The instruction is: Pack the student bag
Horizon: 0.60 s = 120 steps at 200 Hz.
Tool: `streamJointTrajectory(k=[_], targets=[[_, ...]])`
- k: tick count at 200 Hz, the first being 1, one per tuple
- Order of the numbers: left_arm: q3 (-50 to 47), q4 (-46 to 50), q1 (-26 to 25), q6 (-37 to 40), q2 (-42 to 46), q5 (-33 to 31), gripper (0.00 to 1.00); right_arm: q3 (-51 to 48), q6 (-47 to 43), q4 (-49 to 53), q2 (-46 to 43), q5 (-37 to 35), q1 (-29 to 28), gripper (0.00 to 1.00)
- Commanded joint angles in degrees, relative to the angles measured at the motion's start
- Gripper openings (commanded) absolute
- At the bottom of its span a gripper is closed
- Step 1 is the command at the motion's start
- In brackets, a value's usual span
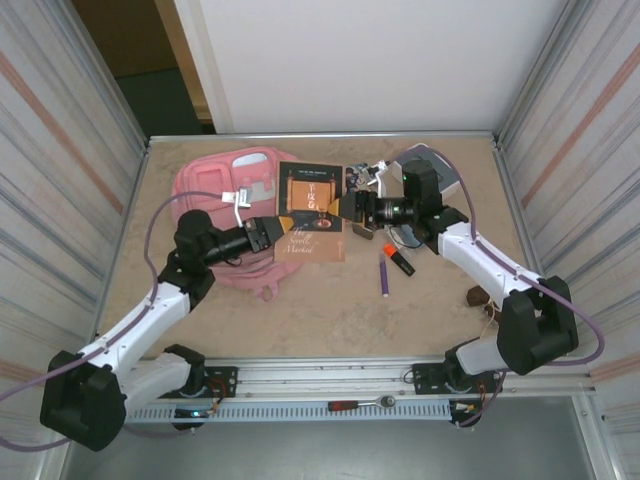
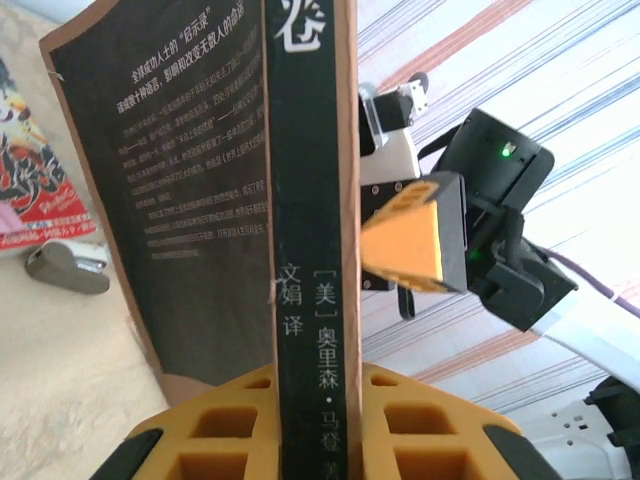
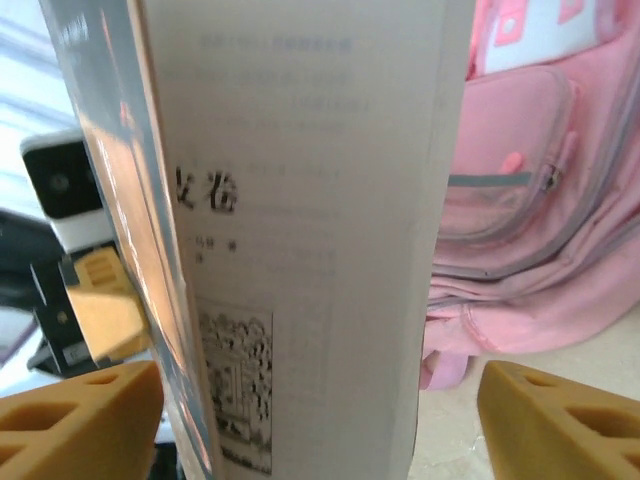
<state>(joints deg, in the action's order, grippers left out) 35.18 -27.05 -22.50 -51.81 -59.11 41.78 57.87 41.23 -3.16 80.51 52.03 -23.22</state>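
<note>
**Status: student bag [image 1: 215,195] and dark book [image 1: 308,188]**

The student bag lies flat on the table [image 1: 330,310], left of centre; contents hidden. The left gripper [image 1: 283,222] clamps the dark book's spine at the bag's right edge. The right gripper [image 1: 352,208] straddles the opposite edge, jaws wide. Orange marker [image 1: 398,261] and purple pen [image 1: 384,273] to the right.

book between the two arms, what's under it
The pink bag lies on the table, partly under the book. What else lies beneath is hidden.
</note>
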Motion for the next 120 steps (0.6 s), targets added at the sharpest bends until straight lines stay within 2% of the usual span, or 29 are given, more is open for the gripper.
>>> streamJointTrajectory(k=[1, 25, 48, 71, 82, 93, 110, 120], targets=[[3.52, -9.53, 0.49, -3.23, -1.52, 3.68, 0.00, 1.81, 1.79, -4.84, 1.09, 3.05, -0.16, 0.87], [4.28, -14.93, 0.77, -6.33, -3.78, 4.61, 0.00, 1.51, 6.36, -11.59, 3.70, 5.24, -0.07, 0.90], [4.46, -20.35, 1.68, -9.24, -5.79, 4.82, 0.00, 0.79, 14.34, -23.17, 6.83, 8.19, -0.11, 0.94], [4.29, -22.69, 3.18, -11.30, -7.47, 4.43, 0.00, 0.58, 22.20, -34.84, 8.69, 9.48, -0.13, 0.92], [4.04, -22.78, 3.59, -11.69, -8.30, 4.04, 0.00, 0.96, 25.23, -39.21, 9.28, 9.75, -0.37, 0.83], [3.97, -22.26, 3.75, -11.67, -9.09, 3.71, 0.00, 1.65, 28.53, -40.95, 9.80, 9.54, -0.63, 0.69], [4.06, -20.58, 3.97, -11.03, -10.24, 3.05, 0.00, 2.08, 29.25, -41.52, 9.97, 9.26, -0.94, 0.45], [4.34, -19.18, 4.23, -10.30, -10.95, 2.87, 0.00, 1.94, 29.25, -41.17, 9.84, 8.89, -0.73, 0.35]])
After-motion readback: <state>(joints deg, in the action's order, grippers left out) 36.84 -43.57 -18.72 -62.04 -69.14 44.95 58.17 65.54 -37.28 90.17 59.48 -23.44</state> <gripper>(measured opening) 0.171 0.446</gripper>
